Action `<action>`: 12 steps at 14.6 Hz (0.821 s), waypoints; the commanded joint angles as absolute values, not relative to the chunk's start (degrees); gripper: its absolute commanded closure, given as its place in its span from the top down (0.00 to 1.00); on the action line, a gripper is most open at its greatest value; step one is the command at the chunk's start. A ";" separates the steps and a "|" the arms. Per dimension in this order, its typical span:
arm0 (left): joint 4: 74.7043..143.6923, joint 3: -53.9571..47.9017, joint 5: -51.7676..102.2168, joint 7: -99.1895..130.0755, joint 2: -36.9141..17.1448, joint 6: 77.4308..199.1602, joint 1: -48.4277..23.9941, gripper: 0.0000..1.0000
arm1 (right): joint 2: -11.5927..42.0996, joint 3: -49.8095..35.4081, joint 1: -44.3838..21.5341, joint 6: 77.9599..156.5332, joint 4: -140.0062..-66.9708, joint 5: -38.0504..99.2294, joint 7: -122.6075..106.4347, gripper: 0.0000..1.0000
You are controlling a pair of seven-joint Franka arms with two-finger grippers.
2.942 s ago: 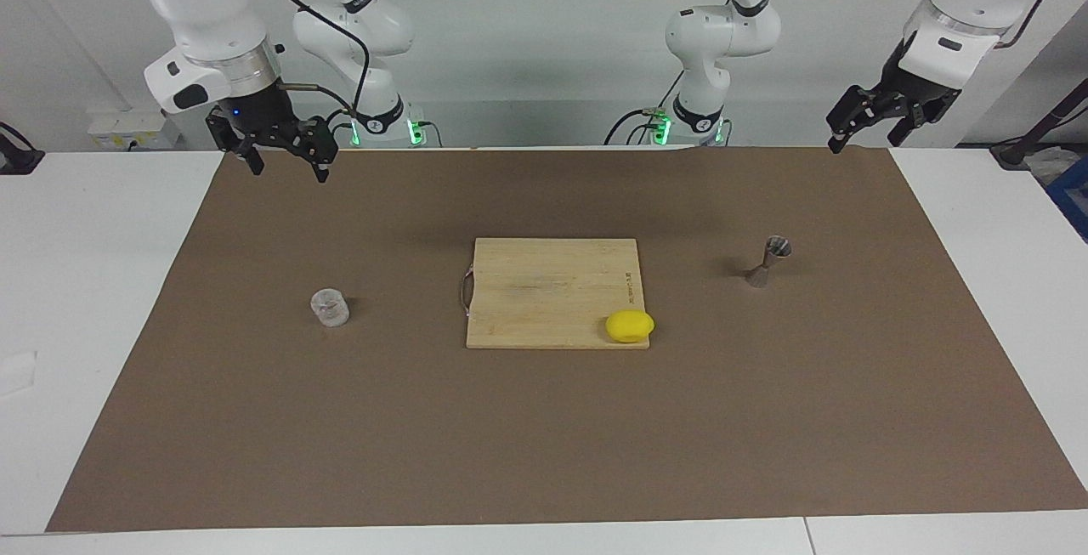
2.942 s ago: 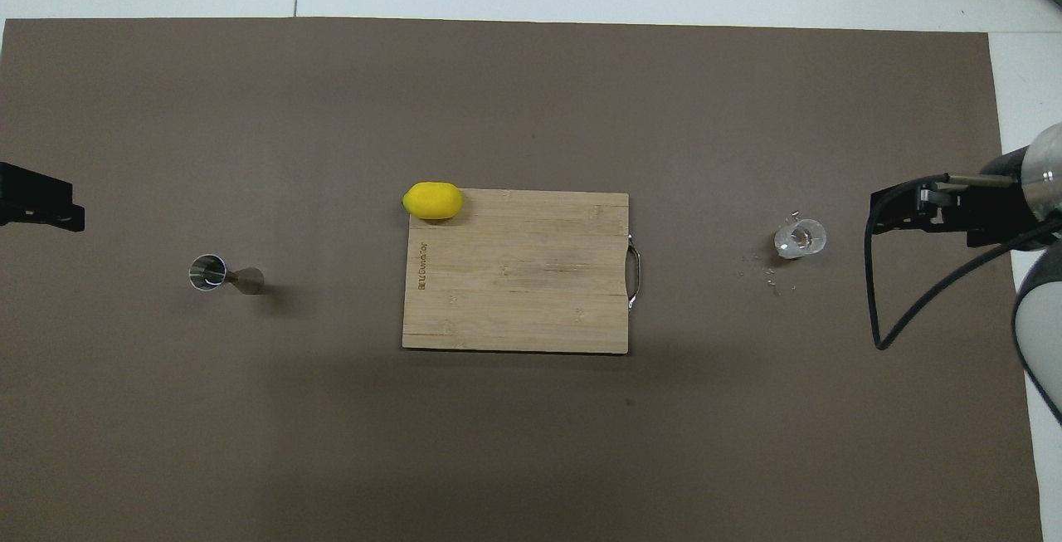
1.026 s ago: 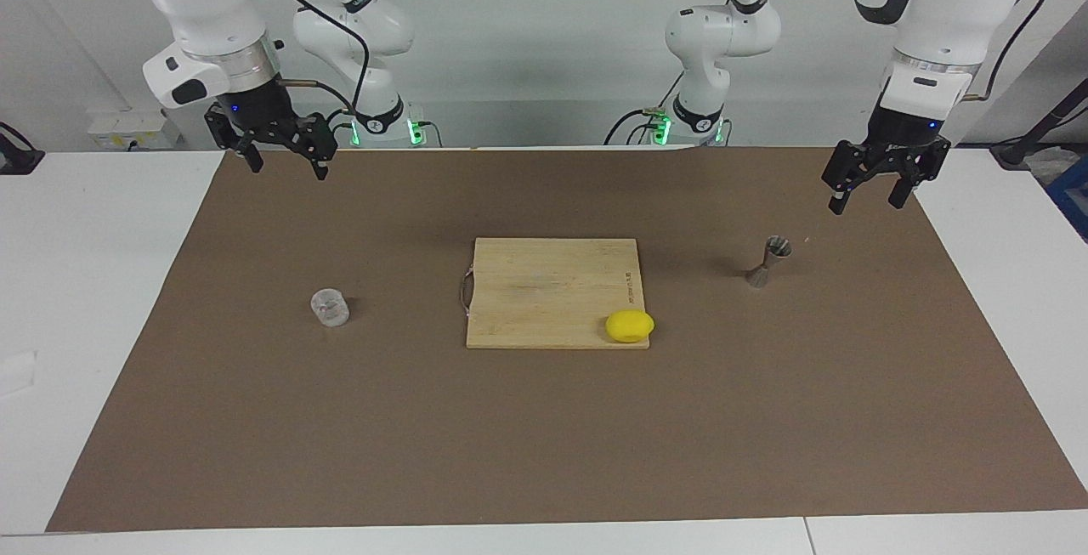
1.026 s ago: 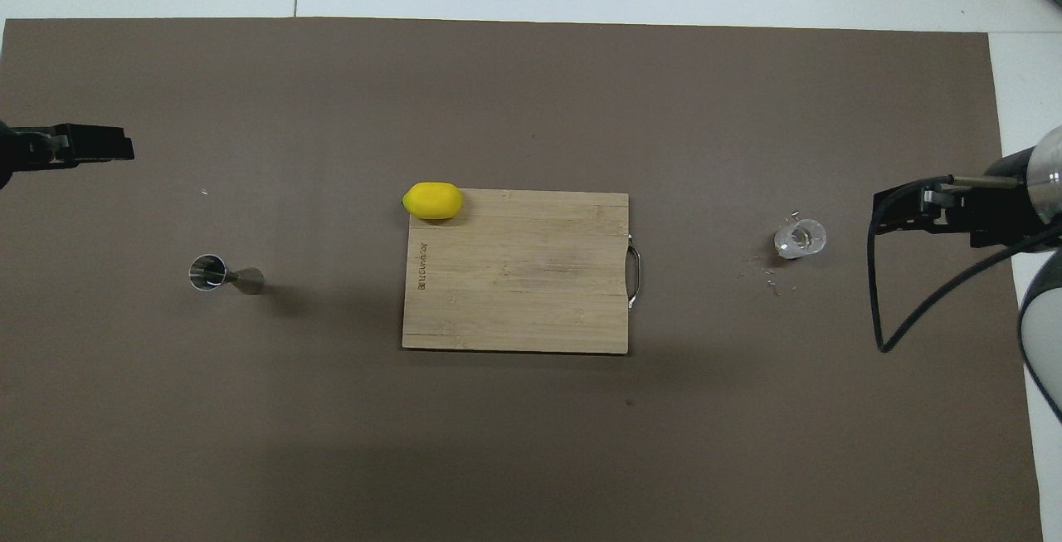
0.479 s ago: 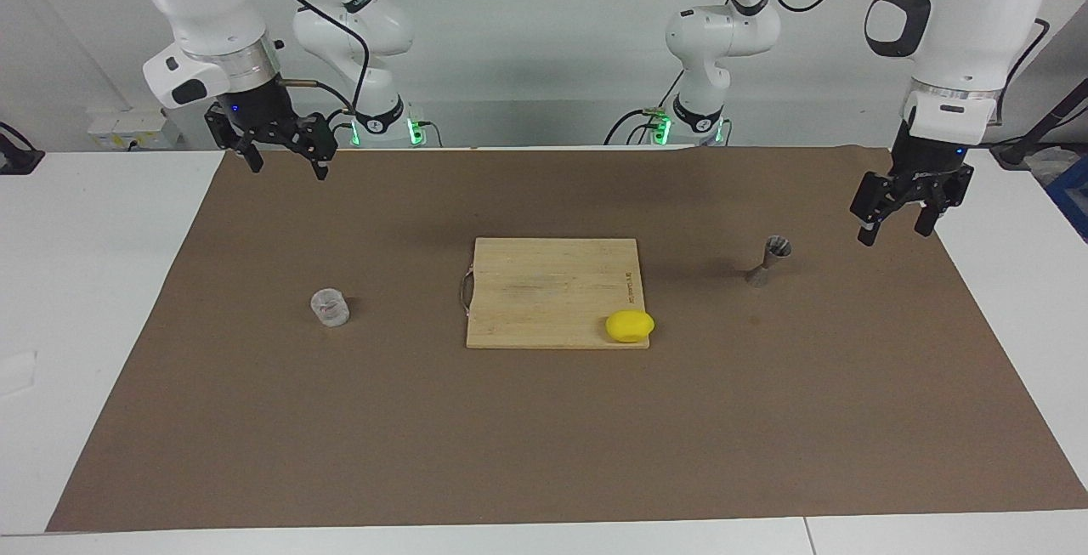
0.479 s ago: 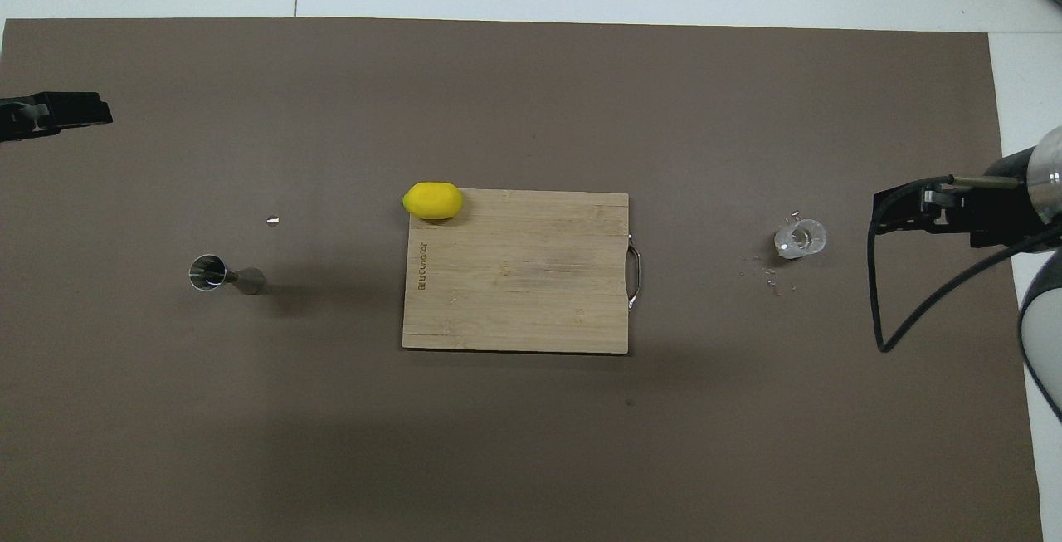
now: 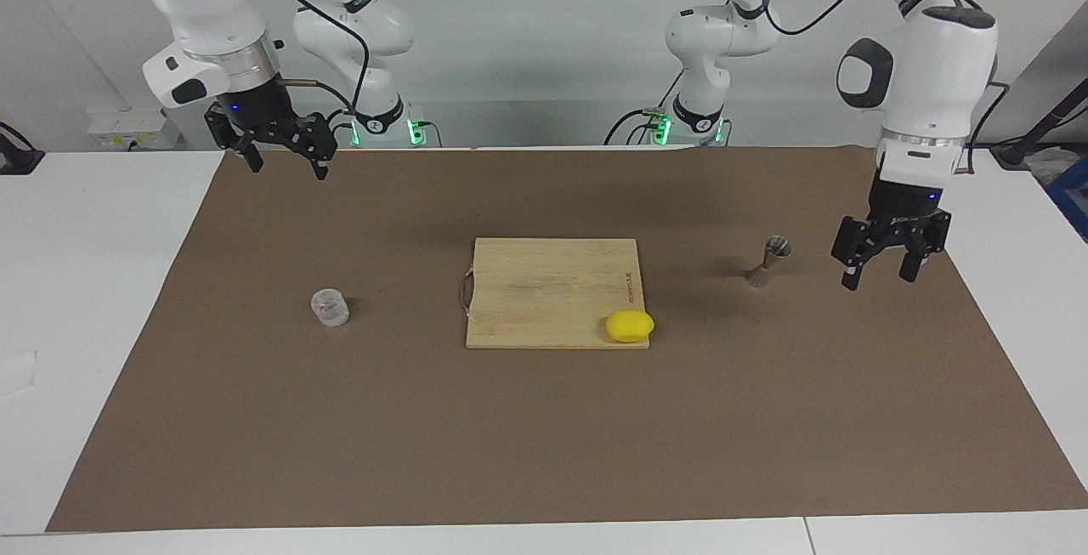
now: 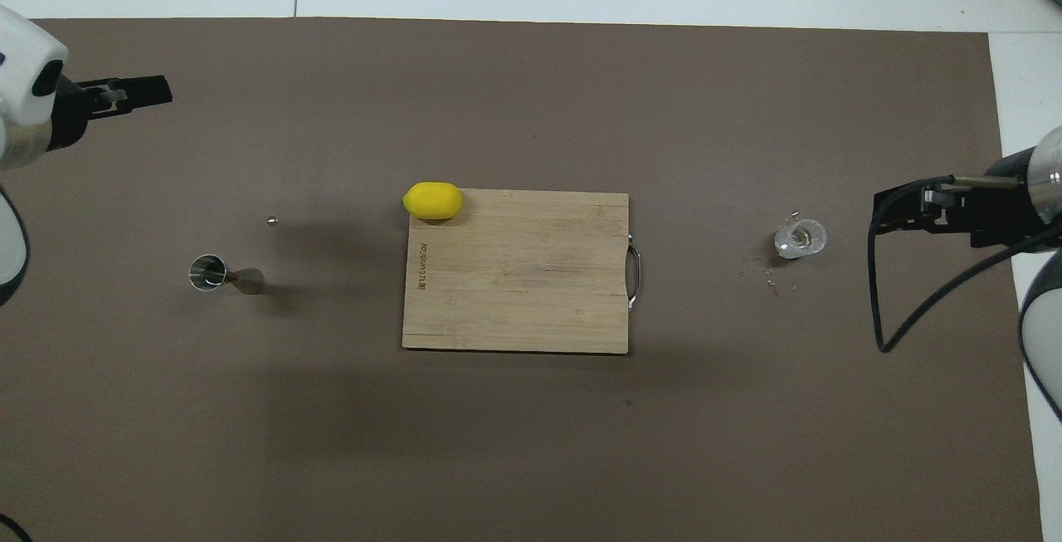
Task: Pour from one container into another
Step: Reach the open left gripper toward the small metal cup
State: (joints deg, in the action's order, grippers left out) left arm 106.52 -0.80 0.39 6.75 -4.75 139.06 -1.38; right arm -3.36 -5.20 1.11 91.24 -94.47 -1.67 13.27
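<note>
One clear glass cup, standing on the mat toward the right arm's end. One metal hourglass jigger, upright toward the left arm's end. One wooden cutting board at the middle. One yellow lemon at a corner of that board. One brown mat spread over one white tabletop. Two robot arms, each with one tool: left tool, right tool. A few tiny specks beside the cup, too small to count.
</note>
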 commanded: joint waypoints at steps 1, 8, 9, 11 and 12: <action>108.89 -0.35 -0.26 11.05 -3.96 140.10 -3.34 1.00 | -4.57 -5.45 1.85 91.05 -95.45 -1.23 12.48 1.00; 108.46 -0.62 -0.09 13.18 -2.11 122.17 -7.99 1.00 | -4.57 -5.45 1.85 91.05 -95.45 -1.23 12.48 1.00; 108.46 -0.62 -0.09 13.10 -2.02 121.91 -8.61 1.00 | -4.57 -5.45 1.85 91.05 -95.45 -1.23 12.48 1.00; 108.37 -0.53 0.00 12.92 -1.85 120.25 -9.49 1.00 | -4.57 -5.54 1.85 91.05 -95.45 -1.23 12.48 1.00; 108.02 -0.61 0.00 11.88 -1.76 118.67 -9.06 1.00 | -4.57 -5.45 1.85 91.05 -95.45 -1.23 12.48 1.00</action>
